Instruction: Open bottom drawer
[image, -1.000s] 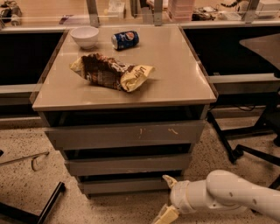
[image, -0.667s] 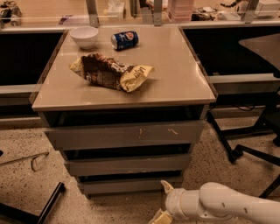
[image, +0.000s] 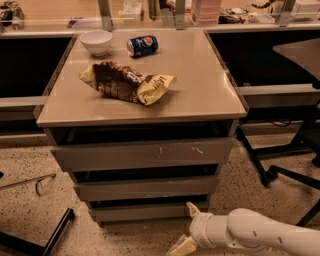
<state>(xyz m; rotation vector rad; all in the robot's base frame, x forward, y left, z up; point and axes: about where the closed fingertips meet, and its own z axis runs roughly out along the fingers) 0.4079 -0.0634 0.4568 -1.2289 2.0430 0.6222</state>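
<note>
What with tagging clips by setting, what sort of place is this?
Likely an office or lab: a drawer cabinet between desks, a chair base, snacks on top. The hand hangs low near the bottom drawer.

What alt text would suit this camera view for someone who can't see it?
A white robot arm reaches in from the lower right, its gripper, jaws open, just before the bottom drawer of a grey cabinet. On top: a snack bag, a Pepsi can on its side, a white bowl.
</note>
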